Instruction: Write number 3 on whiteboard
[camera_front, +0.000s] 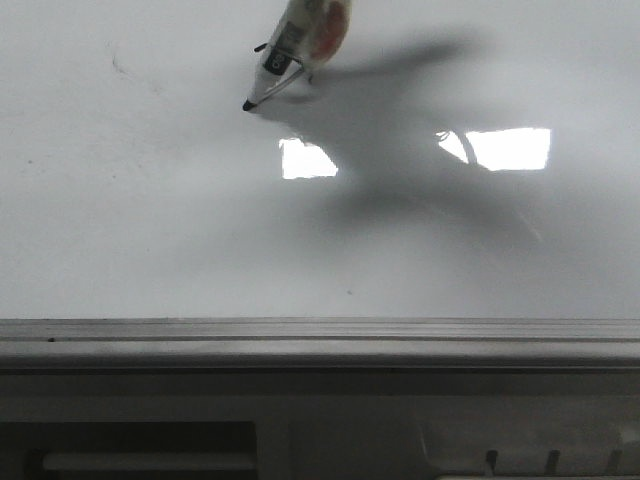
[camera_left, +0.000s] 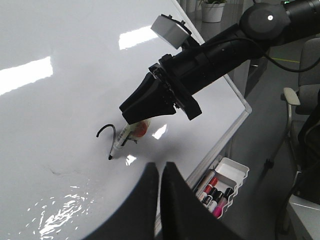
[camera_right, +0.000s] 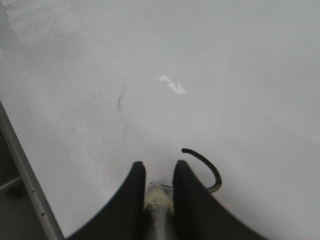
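Fingers (camera_right: 136, 190) of the right gripper (camera_left: 131, 114) are pinched narrow on a marker (camera_left: 125, 137) — its pale barrel shows wedged between the two dark pads in the right wrist view. Marker's long axis runs straight on out of the fingers, slanting down to the whiteboard (camera_left: 60, 115), black tip touching the surface. Just off the tip, trailing back beside the fingers, lies the only ink so far: a short black arc (camera_left: 106, 129), the curved top of the number 3 (camera_right: 204, 165). Arc curls from its free end round to where the tip now sits; zigzag middle and lower bowl not drawn yet, so my reading is roughly a third done. Coming stroke likely has to pull the tip away from that arc's end, further down the board, staying pressed flat — lifting or tilting the barrel would break the line. Left gripper (camera_left: 161, 200) sits apart from the writing, its two dark fingers nearly closed together with a thin gap, nothing visible between them; the right arm is plainly the nearer one. Faint old smudges (camera_right: 121, 97) sit further out on the board, well apart from the tip.
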